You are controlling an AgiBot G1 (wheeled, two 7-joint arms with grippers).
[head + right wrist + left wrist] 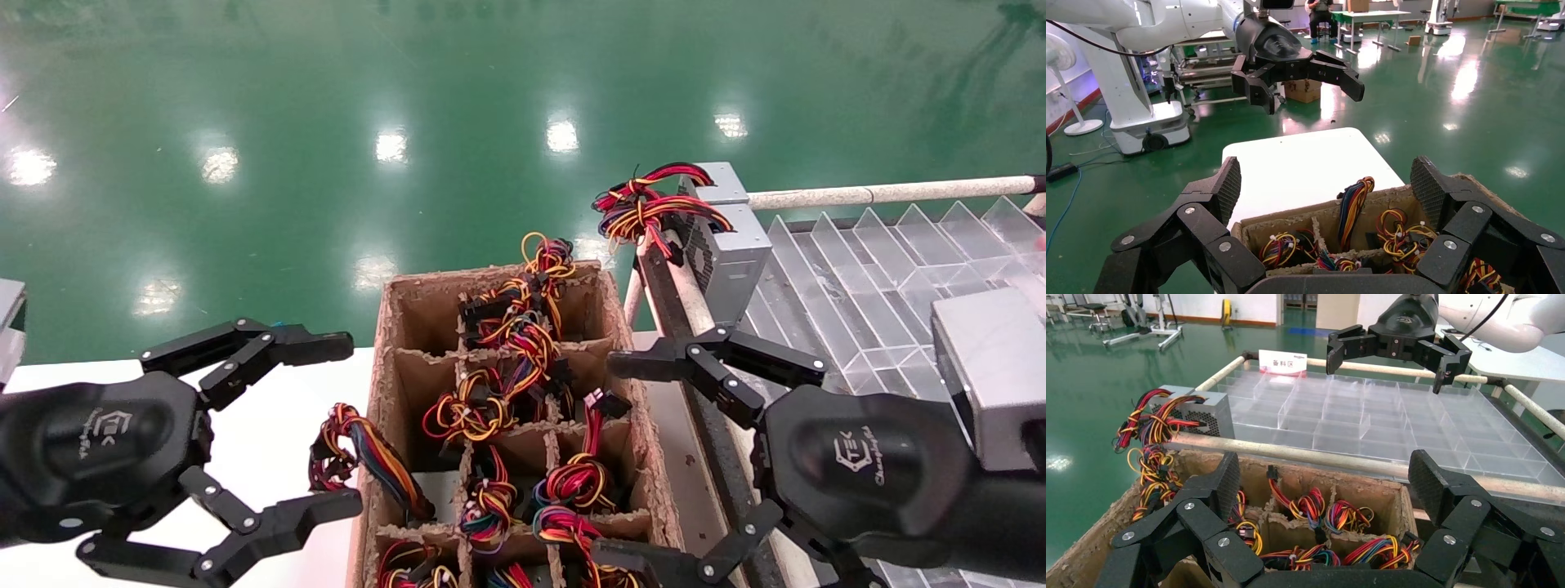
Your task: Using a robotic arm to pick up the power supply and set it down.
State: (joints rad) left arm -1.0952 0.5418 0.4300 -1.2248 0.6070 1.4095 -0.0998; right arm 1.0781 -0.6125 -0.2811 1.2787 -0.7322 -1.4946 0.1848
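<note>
A silver-grey power supply (733, 245) with a red, yellow and black wire bundle (650, 206) stands at the far left corner of a clear divided tray (866, 286); the left wrist view shows this power supply (1206, 410) too. More wire bundles (498, 392) fill a cardboard divider box (409, 314) between my arms. My left gripper (343, 425) hovers open at the box's left side, holding nothing. On the opposite side, over the strip between box and tray, my right gripper (617, 457) is open and empty. Each wrist view looks across the box between open fingers (1223, 484) (1428, 190).
A white table (1303, 162) lies left of the box. A pale rail (882, 194) runs along the tray's far edge, another rail (1303, 453) between box and tray. A red-and-white label (1282, 360) stands at the tray's edge. Green floor (409, 98) lies beyond.
</note>
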